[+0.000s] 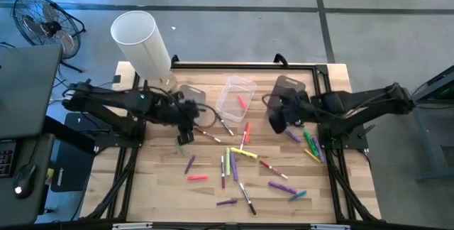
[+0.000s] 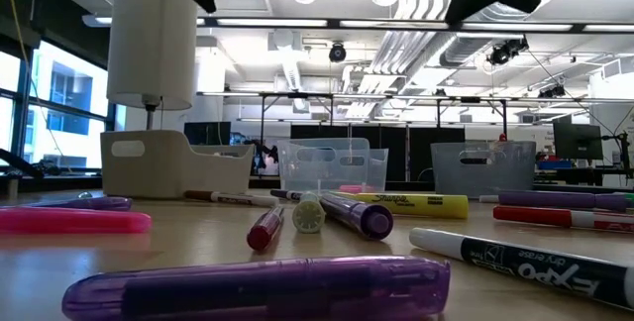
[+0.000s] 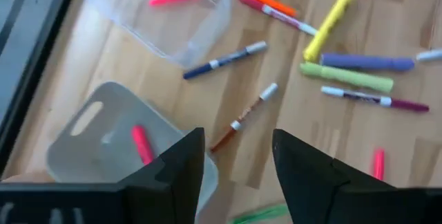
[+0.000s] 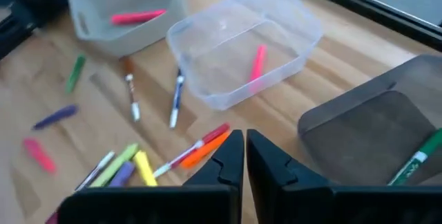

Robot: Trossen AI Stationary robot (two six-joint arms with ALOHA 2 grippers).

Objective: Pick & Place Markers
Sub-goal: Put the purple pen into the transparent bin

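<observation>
Between your left gripper's parted, empty fingers lies a thin red-brown marker beside the grey bin, so lower squarely over its middle before closing, while your right gripper, clenched empty, waits above the dark bin.

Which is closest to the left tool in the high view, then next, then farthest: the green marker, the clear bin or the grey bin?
1. The green marker, right beside the left tool, on the left.
2. The clear bin, in the middle at the back.
3. The grey bin, over on the right.
</observation>
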